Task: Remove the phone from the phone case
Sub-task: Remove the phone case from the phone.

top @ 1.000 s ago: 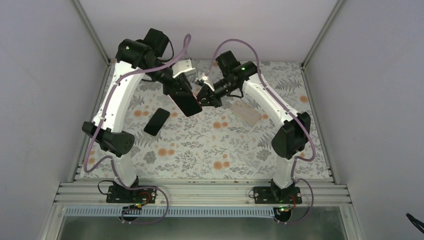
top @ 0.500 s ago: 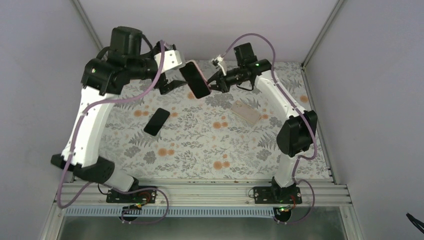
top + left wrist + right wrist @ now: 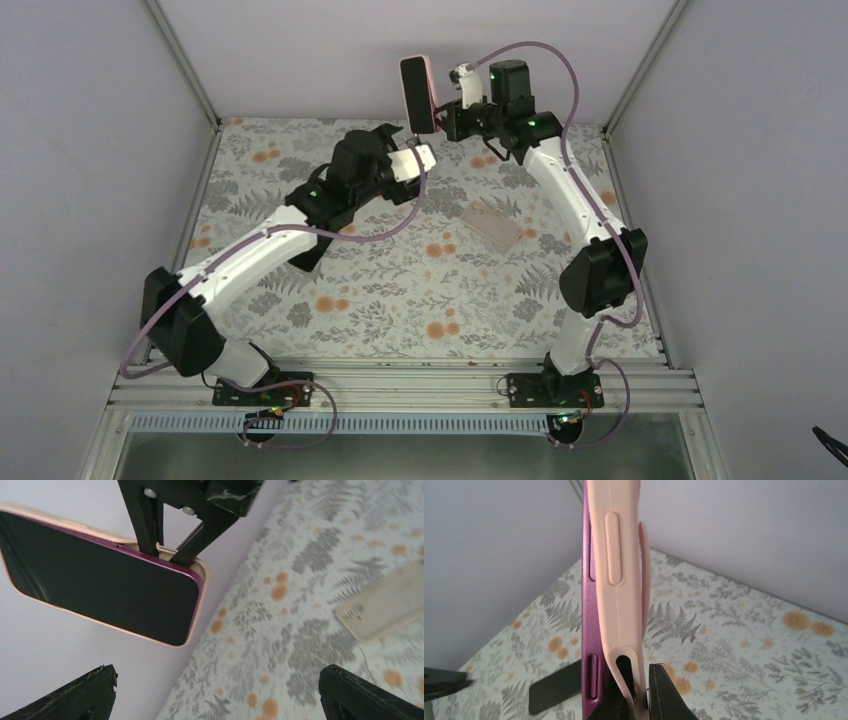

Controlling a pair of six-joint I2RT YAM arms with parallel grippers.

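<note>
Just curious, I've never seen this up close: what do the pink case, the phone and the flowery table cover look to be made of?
Case: likely soft silicone or rubber, matte pink; one edge bends away like a flap.
Phone: glossy glass front, shiny purple rim, probably metal.
Table cover: printed cloth or vinyl, can't tell which.

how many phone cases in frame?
2. Pink phone case around the purple phone, pinched by the right gripper; beige rectangular case flat on the floral mat. Left arm may hide more.
</note>
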